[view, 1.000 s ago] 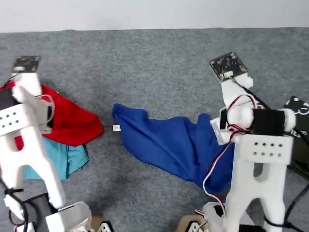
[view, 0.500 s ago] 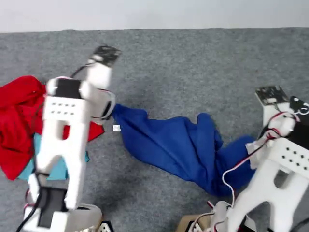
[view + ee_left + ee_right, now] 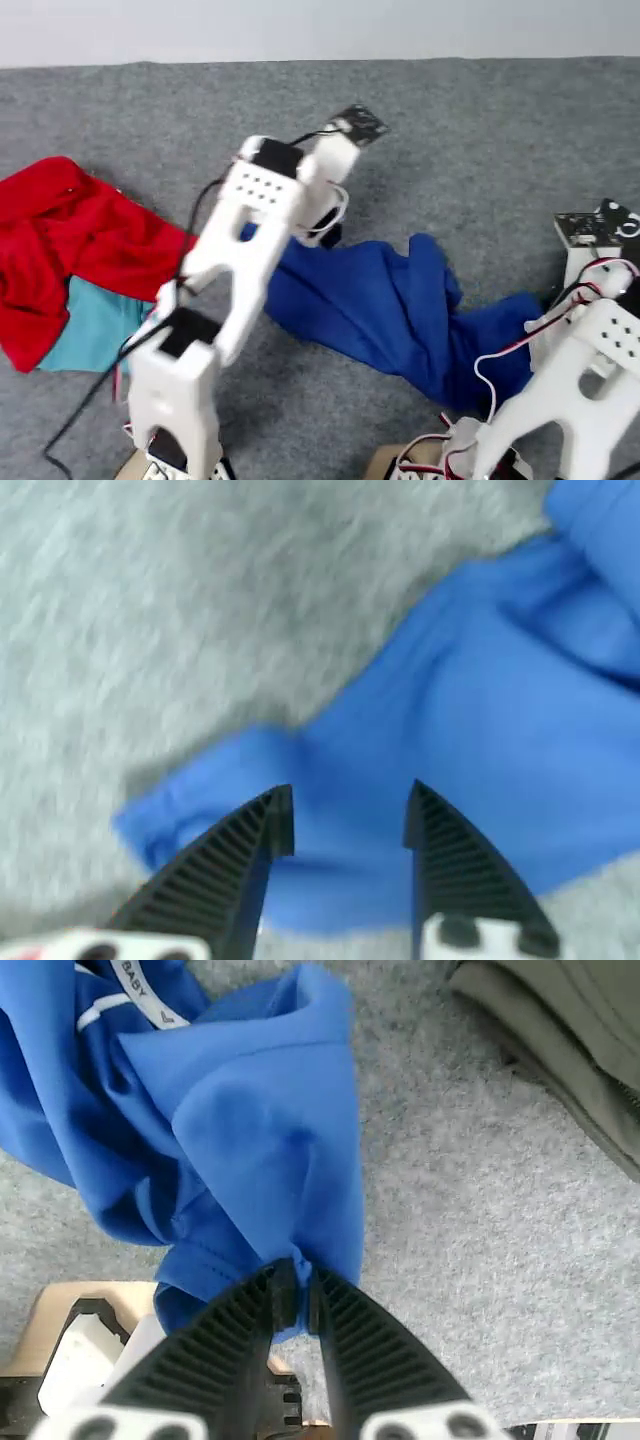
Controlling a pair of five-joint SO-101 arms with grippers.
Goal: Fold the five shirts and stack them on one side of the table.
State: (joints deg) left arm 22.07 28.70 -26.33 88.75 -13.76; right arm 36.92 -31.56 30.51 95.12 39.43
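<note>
Swung across from the red shirt [image 3: 70, 215], the left gripper [image 3: 345, 825] now holds its jaws apart just above a corner of the blue shirt [image 3: 480, 710], while the right gripper [image 3: 297, 1295] pinches its other end between closed jaws, ready for spreading.

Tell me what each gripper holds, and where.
The right gripper pinches a bunched edge of the blue shirt. The left gripper is open over the shirt's other end, holding nothing.
</note>
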